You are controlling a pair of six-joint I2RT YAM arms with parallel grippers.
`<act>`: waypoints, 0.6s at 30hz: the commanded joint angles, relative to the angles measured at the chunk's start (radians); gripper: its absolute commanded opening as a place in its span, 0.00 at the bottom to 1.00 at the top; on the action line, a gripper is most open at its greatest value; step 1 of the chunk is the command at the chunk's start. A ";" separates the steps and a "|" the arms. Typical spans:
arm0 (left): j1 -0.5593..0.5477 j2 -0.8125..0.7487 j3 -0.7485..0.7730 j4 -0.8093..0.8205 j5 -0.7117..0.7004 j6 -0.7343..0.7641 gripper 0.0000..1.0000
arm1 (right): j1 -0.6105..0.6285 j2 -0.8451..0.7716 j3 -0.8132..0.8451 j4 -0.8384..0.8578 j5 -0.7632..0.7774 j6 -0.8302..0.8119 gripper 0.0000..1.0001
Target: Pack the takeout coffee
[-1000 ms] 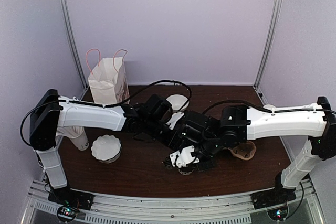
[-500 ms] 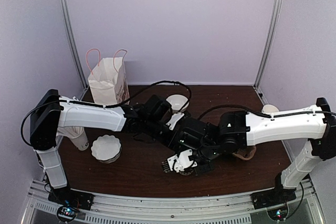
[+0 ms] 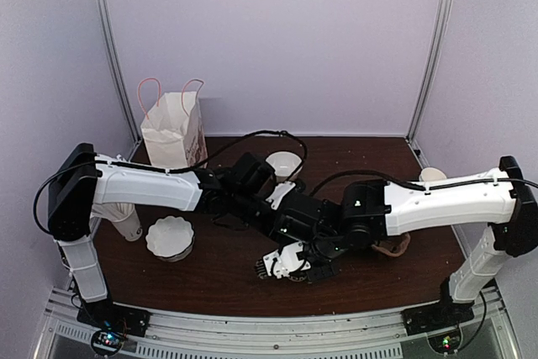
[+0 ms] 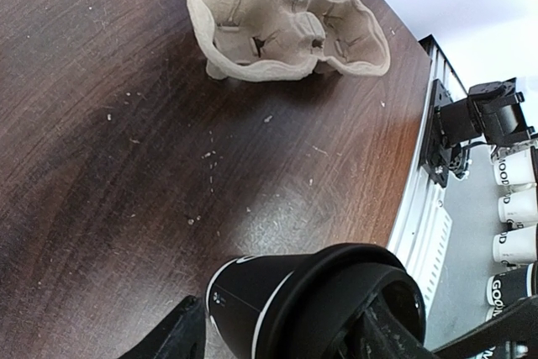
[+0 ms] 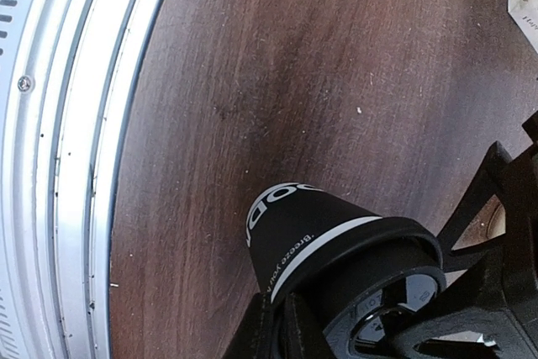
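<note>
The takeout coffee (image 5: 311, 224), a black cup with white lettering and a black lid, sits between my left gripper's fingers near the table's front edge. In the top view my right gripper (image 3: 286, 262) is low over the front middle of the table. In the left wrist view a lidded black cup (image 4: 252, 300) fills my left gripper's (image 4: 286, 325) jaws. It is the same cup. In the top view the right arm hides the left gripper. The white paper bag (image 3: 175, 128) stands at the back left.
The brown pulp carrier (image 3: 391, 245) lies empty at the right, also in the left wrist view (image 4: 277, 31). A lidless cup with a white rim (image 3: 284, 161) stands at the back middle. A white fluted paper dish (image 3: 170, 237) lies at the left. The metal rail (image 5: 50, 166) runs along the front edge.
My right gripper has moved down a little beside the cup. The left arm has stayed still.
</note>
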 commanded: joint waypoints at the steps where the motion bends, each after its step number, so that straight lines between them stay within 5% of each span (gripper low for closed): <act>1: -0.002 0.053 -0.049 -0.120 -0.073 0.018 0.62 | 0.004 0.205 -0.100 -0.056 -0.025 0.030 0.10; 7: -0.003 0.038 -0.045 -0.124 -0.075 0.029 0.62 | 0.001 0.159 -0.033 -0.113 0.070 0.031 0.10; 18: -0.026 -0.086 0.086 -0.107 -0.099 0.106 0.69 | -0.004 -0.087 0.098 -0.219 -0.123 -0.038 0.25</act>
